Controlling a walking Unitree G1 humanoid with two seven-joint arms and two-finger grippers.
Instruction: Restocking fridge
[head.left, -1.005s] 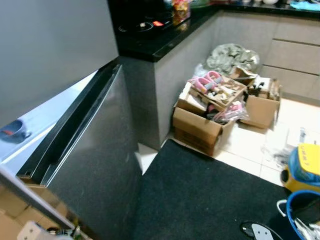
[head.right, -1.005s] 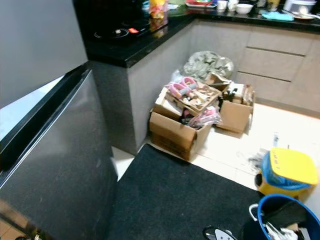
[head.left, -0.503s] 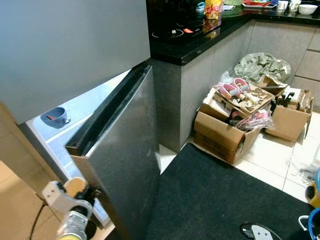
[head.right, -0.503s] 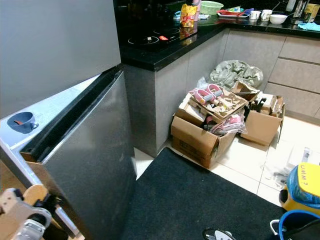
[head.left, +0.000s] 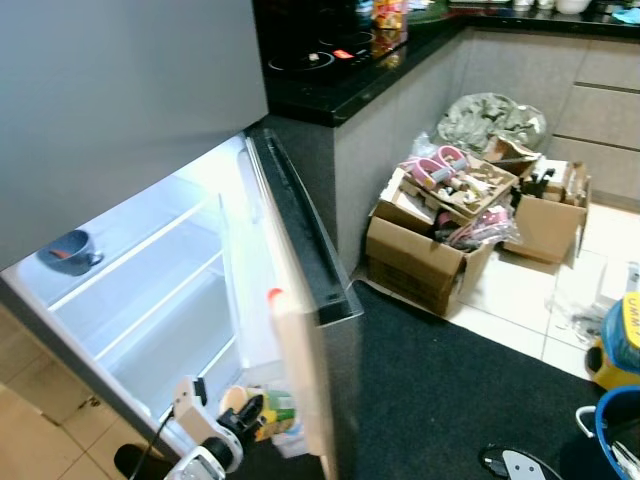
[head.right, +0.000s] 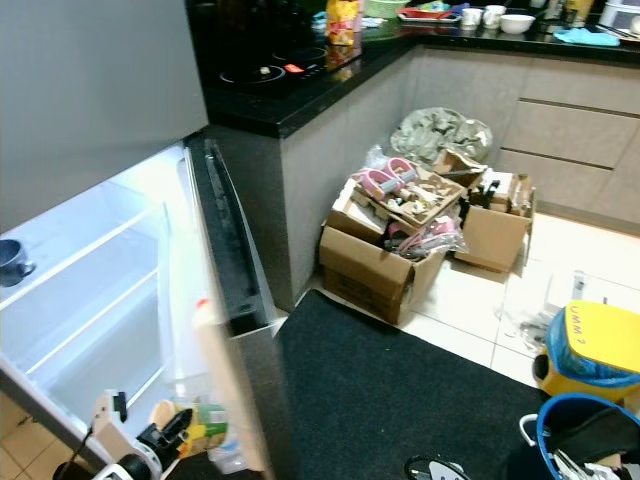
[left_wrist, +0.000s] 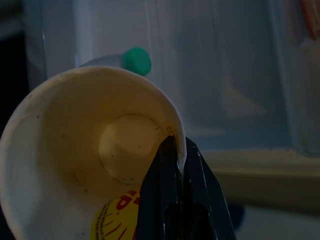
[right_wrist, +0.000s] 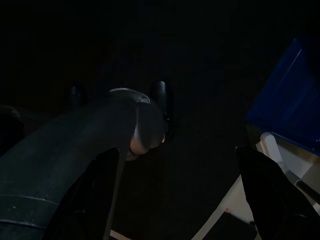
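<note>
The lower fridge door (head.left: 305, 270) stands wide open, and the lit inside (head.left: 150, 290) shows white shelves. A dark blue cup (head.left: 68, 250) sits on the upper shelf. At the bottom of the left eye view, my left gripper (head.left: 240, 420) is shut on the rim of a paper cup (head.left: 268, 410) with a yellow and green label. It holds the cup low, by the door's inner bins. In the left wrist view the fingers (left_wrist: 167, 190) pinch the cup (left_wrist: 75, 160) wall, and a green-capped bottle (left_wrist: 136, 60) lies beyond. My right gripper (right_wrist: 180, 200) hangs open in the dark.
Open cardboard boxes (head.left: 430, 260) full of clutter stand against the grey cabinets. A black mat (head.left: 450, 390) covers the floor right of the door. A black counter (head.left: 330, 75) runs behind the fridge. A yellow-lidded bin (head.left: 622, 345) and a blue bucket (head.left: 618, 430) stand at the right.
The fridge door has swung from nearly shut to wide open, baring the shelves. The camera has also shifted. My left gripper with the cup now sits by the door's inner side.
</note>
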